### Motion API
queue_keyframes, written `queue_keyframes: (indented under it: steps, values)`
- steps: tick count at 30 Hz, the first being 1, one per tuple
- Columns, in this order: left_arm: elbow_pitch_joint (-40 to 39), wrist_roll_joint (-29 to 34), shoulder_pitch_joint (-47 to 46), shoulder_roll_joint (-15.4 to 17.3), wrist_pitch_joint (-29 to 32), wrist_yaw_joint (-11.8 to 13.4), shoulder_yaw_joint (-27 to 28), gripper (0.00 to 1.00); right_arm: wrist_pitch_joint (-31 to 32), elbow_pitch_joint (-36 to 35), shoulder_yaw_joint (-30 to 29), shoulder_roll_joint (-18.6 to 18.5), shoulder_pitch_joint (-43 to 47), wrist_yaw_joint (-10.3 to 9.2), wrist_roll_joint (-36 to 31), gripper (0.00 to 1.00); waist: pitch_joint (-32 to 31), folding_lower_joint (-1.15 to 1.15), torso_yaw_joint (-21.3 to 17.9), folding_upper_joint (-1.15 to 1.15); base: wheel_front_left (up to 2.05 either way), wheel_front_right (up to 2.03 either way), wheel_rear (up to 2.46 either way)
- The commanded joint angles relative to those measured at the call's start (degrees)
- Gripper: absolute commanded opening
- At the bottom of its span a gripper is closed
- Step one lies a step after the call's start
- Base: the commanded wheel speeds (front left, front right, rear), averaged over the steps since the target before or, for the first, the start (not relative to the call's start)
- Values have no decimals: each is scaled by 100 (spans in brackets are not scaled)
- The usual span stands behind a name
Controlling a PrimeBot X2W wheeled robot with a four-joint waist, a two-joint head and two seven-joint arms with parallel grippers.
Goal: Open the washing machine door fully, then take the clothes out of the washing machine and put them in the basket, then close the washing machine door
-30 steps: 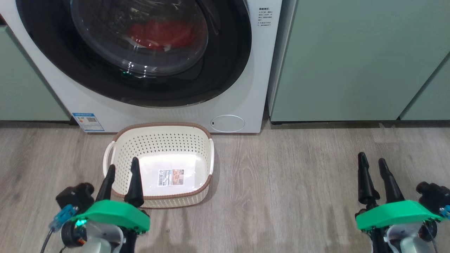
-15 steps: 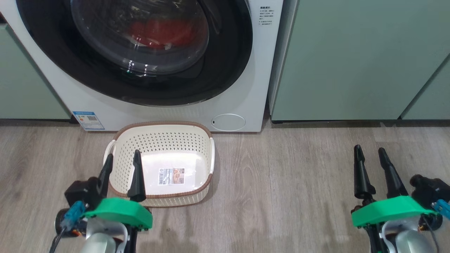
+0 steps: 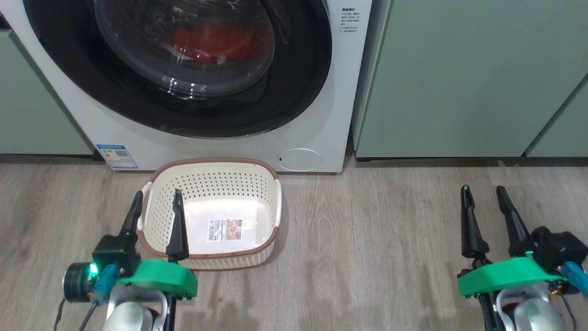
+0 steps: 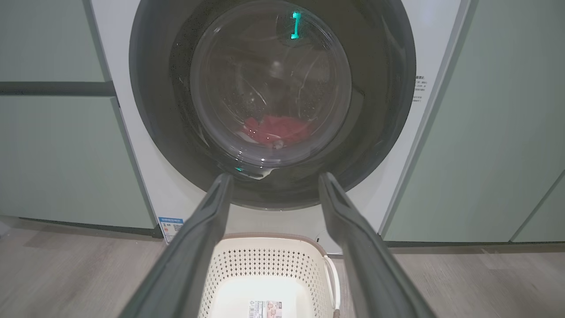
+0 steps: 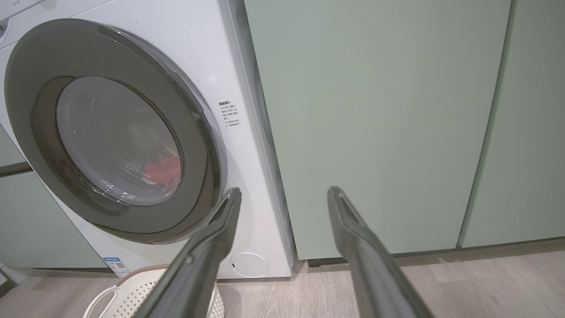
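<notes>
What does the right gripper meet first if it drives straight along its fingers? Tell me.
Most likely the pale green cabinet door, just right of the washing machine. The open right gripper aims at it, across a gap I can't gauge.

Place: home laundry corner
Appliance: white front-loading washing machine (image 3: 349, 92) at 12 o'clock
Surround: pale green cabinets (image 3: 459, 78) at 2 o'clock
Floor: grey wood-look planks (image 3: 367, 257)

Too small to read: blue label (image 3: 116, 157) and black print (image 3: 350, 21) on the washing machine (image 3: 333, 133), sticker (image 3: 224, 230) in the basket (image 3: 206, 186).
</notes>
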Motion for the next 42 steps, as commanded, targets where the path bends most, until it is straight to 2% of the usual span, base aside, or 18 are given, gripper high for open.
queue_keyframes:
  steps: [1,15,31,39,40,41,42]
  values:
    - [-208,239,-358,29,-107,-11,206,100,-105,-236,105,-83,-288,-4,-182,100,-1,0,6,0,0,0,0]
    - [-126,1168,-400,-60,-327,-95,312,100,-325,-275,124,-94,-278,-4,-738,100,-5,0,35,0,0,0,0]
    - [96,1166,-438,-202,-329,-330,535,100,-327,-224,43,-94,-260,-4,-493,100,0,0,36,0,0,0,0]
    - [132,1189,-449,-258,-329,-402,602,100,-327,-123,198,-94,-291,-4,-280,99,17,0,51,0,0,0,0]
    - [137,1186,-457,-264,-329,-413,606,100,-327,-93,197,-94,-319,-4,-179,69,31,0,60,0,0,0,0]
    - [138,1184,-464,-270,-329,-422,608,100,-327,-60,184,-94,-362,-4,-15,28,46,0,66,0,0,0,0]
    - [131,1181,-463,-278,-329,-427,606,100,-327,-9,173,-94,-416,-4,136,0,65,0,71,0,0,0,0]
